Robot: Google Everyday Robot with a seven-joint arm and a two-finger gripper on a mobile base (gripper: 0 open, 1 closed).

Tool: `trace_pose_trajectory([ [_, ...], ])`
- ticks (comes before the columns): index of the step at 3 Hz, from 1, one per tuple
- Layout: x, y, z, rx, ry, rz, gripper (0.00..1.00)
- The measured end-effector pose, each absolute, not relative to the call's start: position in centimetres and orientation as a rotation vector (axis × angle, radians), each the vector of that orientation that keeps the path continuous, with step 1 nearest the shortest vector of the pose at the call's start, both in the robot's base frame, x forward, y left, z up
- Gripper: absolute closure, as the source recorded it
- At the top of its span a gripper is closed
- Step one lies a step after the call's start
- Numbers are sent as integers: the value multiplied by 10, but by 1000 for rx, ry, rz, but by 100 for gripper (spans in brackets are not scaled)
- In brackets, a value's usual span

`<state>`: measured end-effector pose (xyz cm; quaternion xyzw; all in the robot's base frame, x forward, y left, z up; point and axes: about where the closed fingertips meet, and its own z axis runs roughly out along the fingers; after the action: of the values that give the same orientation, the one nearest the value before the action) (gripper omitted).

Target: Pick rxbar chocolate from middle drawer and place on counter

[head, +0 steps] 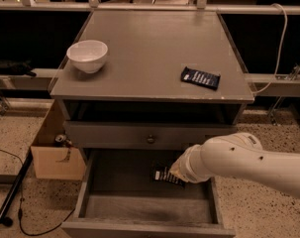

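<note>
Standing on the speckled floor at the far left is a cardboard box [58,160], just beside the cabinet. A white bowl [87,55] sits on the left part of the counter [149,38], near its front edge. Below the counter a shut drawer front [115,134] with a small knob [150,139] spans the cabinet, and under it the middle drawer [90,192] stands wide open. The black bar [163,175] is inside this drawer, right of its middle and toward the back. The gripper [176,175] is down in the drawer at the bar's right end, mostly hidden by the white arm [238,160] that reaches in from the right. Whether it has hold of the bar, I cannot tell. A dark blue bar [200,78] lies on the right front part of the counter. A white cable [283,33] hangs at the far right.
</note>
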<state>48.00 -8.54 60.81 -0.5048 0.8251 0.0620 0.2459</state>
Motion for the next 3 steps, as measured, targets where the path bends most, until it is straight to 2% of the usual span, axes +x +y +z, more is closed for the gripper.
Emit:
trace_pose_trajectory([
  [1, 465, -99, 628, -1339, 2215, 129, 100],
  [3, 463, -135, 742, -1264, 2091, -22, 100],
])
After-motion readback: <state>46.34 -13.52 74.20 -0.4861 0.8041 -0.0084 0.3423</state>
